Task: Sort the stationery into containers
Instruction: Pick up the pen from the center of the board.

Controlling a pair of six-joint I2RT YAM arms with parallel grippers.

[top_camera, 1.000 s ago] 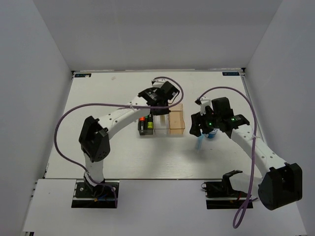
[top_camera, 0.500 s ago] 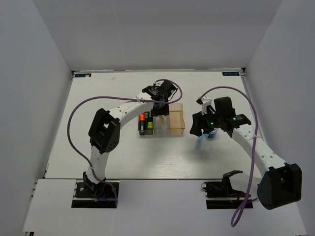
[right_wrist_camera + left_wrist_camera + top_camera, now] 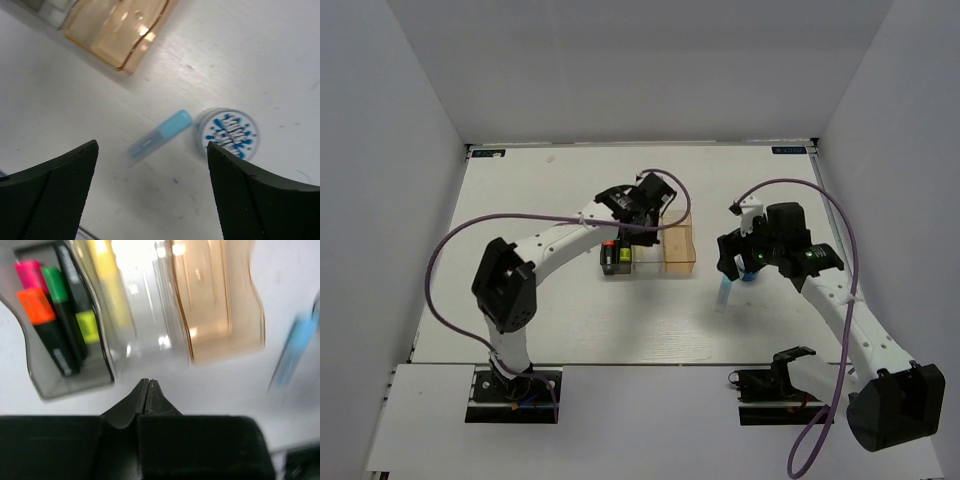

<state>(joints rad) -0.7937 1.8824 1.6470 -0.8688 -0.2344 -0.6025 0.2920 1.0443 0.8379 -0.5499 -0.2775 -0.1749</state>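
Three joined bins stand mid-table: smoky grey (image 3: 616, 260), clear (image 3: 646, 255), orange (image 3: 678, 250). In the left wrist view the grey bin (image 3: 45, 380) holds several highlighters (image 3: 55, 310) with pink, green, orange and yellow caps. The clear bin (image 3: 150, 335) holds a yellow highlighter (image 3: 112, 285). The orange bin (image 3: 215, 295) looks empty. My left gripper (image 3: 640, 232) (image 3: 148, 382) is shut and empty above the bins. My right gripper (image 3: 740, 268) (image 3: 151, 150) is open above a light blue tube (image 3: 160, 134) (image 3: 723, 292) and a blue-white roll (image 3: 231, 132), both lying on the table.
The orange bin's corner (image 3: 120, 30) lies up-left of the tube in the right wrist view. The tube also shows blurred in the left wrist view (image 3: 295, 347). White walls close in the table (image 3: 550, 190) on three sides.
My left arm has swung about, its gripper closing above the bins. My right gripper has shifted slightly right and stays open. The tube and roll have not moved.
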